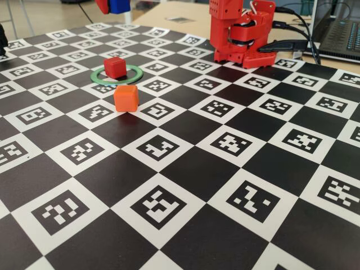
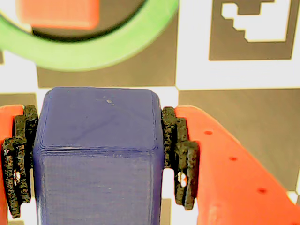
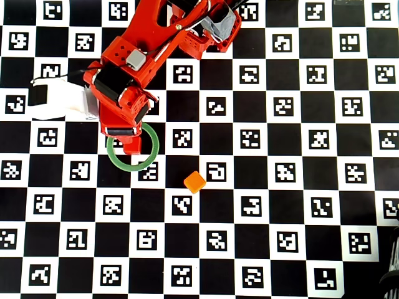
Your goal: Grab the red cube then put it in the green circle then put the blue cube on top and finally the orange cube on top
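Fixed view — checkerboard marker mat [image 1: 185,185] — wooden desk [image 1: 169,14] behind.

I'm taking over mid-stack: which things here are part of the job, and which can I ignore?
Part of the job:
blue cube, held in the gripper
red cube, inside the green ring
orange cube, waiting on the board

Ignore:
laptop
cables
white wrist camera

Three cubes [image 1: 126,98], one green ring [image 1: 135,74]
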`<state>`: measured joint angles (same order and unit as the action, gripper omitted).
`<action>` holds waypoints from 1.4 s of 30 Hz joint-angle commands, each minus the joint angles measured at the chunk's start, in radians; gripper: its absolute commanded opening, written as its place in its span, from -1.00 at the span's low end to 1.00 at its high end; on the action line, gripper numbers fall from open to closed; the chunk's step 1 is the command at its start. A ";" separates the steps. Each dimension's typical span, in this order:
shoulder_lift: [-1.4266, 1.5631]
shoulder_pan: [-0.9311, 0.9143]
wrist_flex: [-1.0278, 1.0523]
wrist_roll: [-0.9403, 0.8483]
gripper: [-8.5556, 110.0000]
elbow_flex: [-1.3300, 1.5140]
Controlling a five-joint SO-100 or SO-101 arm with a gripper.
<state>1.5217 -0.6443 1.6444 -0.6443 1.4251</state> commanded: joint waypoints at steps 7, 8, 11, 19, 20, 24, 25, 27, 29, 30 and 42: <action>0.121 -0.031 -0.149 -0.011 -0.95 0.080; 0.126 -0.031 -0.164 -0.011 -0.95 0.092; 0.141 -0.029 -0.210 -0.012 -0.95 0.137; 0.166 -0.006 -0.319 -0.009 -0.95 0.249; 0.167 -0.003 -0.333 -0.003 -0.95 0.258; 0.167 0.005 -0.367 0.008 -0.95 0.275; 0.167 0.008 -0.368 0.009 -0.95 0.278; 0.167 0.015 -0.373 0.009 -0.95 0.284; 0.169 0.018 -0.382 0.009 -0.95 0.295; 0.170 0.018 -0.393 0.009 -0.95 0.302; 0.183 0.009 -0.442 -0.008 -0.95 0.360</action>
<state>1.6061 -0.6335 1.2149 -0.6458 1.7963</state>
